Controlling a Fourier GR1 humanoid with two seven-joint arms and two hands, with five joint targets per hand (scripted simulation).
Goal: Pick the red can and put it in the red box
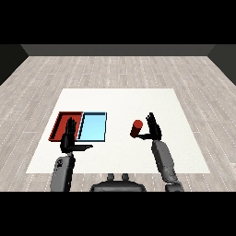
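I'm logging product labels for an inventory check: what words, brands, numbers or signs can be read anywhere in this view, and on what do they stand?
None can be read.
Red cylindrical can: plain red side and top, no label showing.
Red tray: no marking.
Light blue tray: no marking.
White table: no print.
Black left hand and black right hand: no lettering visible.

text: none readable | labels: none | numbers: none
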